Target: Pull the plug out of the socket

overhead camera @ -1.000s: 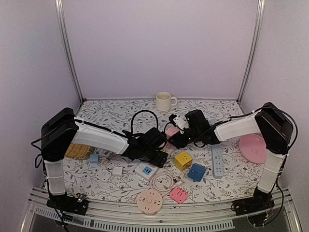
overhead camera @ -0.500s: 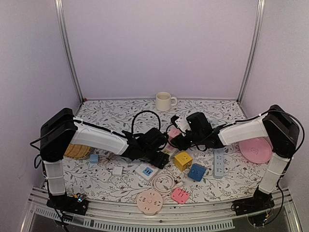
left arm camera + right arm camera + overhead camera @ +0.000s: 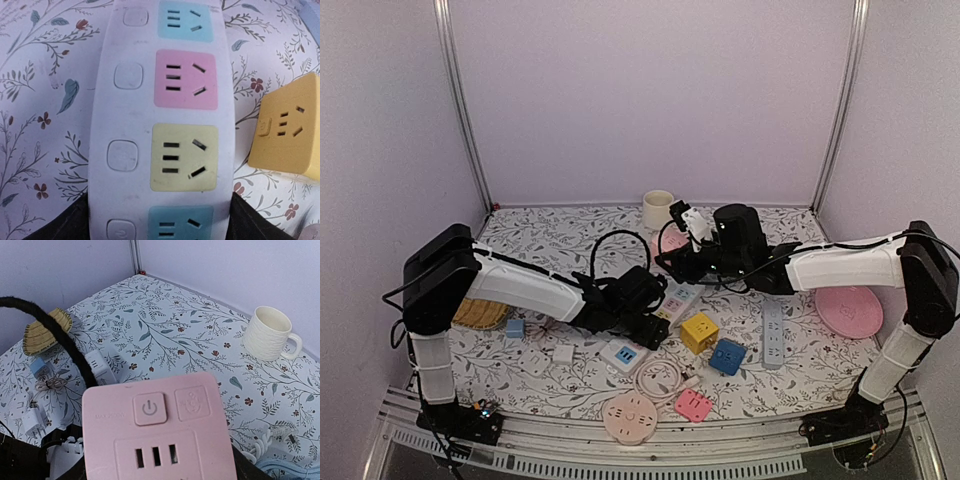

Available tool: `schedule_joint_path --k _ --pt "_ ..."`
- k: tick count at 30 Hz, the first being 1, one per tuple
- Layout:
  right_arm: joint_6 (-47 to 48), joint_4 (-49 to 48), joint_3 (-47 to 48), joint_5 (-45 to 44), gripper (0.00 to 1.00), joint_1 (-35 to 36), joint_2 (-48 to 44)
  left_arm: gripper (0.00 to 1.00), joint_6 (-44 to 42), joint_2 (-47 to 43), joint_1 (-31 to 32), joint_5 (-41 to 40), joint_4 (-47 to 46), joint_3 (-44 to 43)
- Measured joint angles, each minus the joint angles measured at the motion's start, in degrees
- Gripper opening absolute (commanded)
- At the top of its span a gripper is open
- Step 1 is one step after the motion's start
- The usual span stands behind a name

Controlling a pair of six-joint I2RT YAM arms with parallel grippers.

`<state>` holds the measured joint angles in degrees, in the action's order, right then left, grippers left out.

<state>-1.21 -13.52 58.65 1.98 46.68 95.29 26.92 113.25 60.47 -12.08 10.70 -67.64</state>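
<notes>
A white power strip [image 3: 678, 298] with coloured sockets lies mid-table. In the left wrist view the strip [image 3: 160, 125] fills the frame and every socket that shows is empty. My left gripper [image 3: 653, 318] is shut on the strip's middle, with a dark finger on each side [image 3: 160, 222]. My right gripper [image 3: 682, 256] is shut on a pink plug block [image 3: 160, 430] with a power button. It holds the block in the air, apart from the strip, near the mug. The block is mostly hidden in the top view [image 3: 667, 243].
A cream mug [image 3: 658, 208] stands at the back. A yellow cube [image 3: 699, 331], a blue cube [image 3: 727, 355] and a pale strip [image 3: 772, 333] lie to the right of the strip. A pink plate [image 3: 850, 308] is far right. A black cable [image 3: 610, 245] loops above the left gripper. Small adapters and a white cable coil [image 3: 658, 378] lie in front.
My right gripper has risen and moved back toward the mug with the pink plug block, away from the power strip. The left gripper has stayed on the strip.
</notes>
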Motion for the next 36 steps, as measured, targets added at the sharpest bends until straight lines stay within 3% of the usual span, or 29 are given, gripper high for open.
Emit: schedule_joint_path --k 8,19,26,36 --pt "-4.52 2.75 -2.32 -4.02 0.13 -1.7 -2.38 0.12 1.53 -1.05 -1.03 -0.2 -1.51 1.7" --pt "-15.98 6.23 -13.11 -6.03 0.14 -6.54 -11.5 0.13 3.1 -1.27 -3.63 -1.22 -1.27 2.03" --pt "-22.18 8.46 -20.24 -5.9 0.18 -8.61 -11.67 0.14 2.78 -1.27 -5.18 -1.29 1.25 1.01" --pt "-26.32 8.72 -20.81 -4.76 0.26 -11.15 -9.35 0.17 1.99 -1.11 -6.01 -0.85 4.11 -0.26"
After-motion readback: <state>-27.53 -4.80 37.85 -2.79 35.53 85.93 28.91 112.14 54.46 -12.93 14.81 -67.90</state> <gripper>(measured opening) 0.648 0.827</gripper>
